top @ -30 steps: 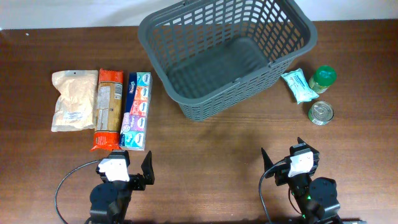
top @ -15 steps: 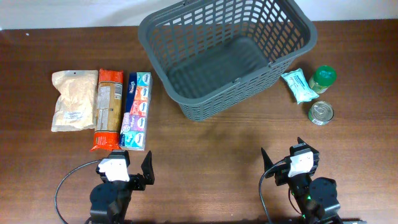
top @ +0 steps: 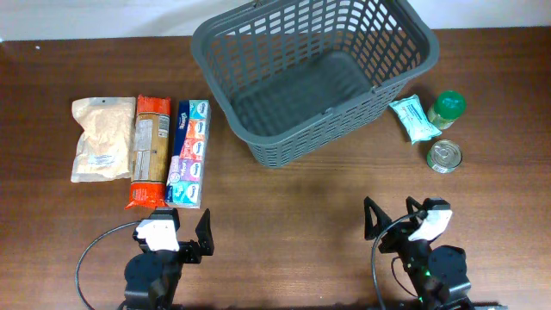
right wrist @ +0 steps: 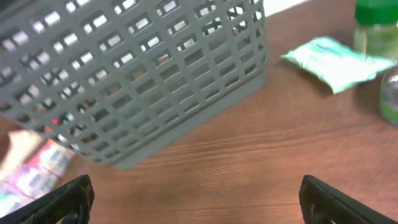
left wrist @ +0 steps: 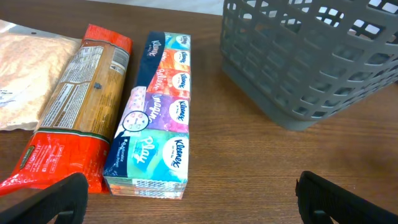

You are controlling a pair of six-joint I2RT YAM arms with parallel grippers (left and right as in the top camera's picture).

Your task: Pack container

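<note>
The dark grey lattice basket (top: pixel 405 65) stands at the back centre and holds nothing; it also shows in the left wrist view (left wrist: pixel 298 68) and the right wrist view (right wrist: pixel 124 81). Left of it lie a beige bag (top: pixel 102 139), a red pasta packet (top: pixel 149 151) and a tissue multipack (top: pixel 189 152). Right of it lie a teal pouch (top: pixel 414 118), a green-lidded jar (top: pixel 447 108) and a silver tin can (top: pixel 444 156). My left gripper (top: pixel 182 234) is open and empty at the front left. My right gripper (top: pixel 392 215) is open and empty at the front right.
The brown wooden table (top: pixel 293 198) runs between the grippers and the goods. A black cable (top: pixel 86 258) loops beside the left arm.
My right gripper has turned a little to the right and shifted slightly. The left arm and all goods have not moved.
</note>
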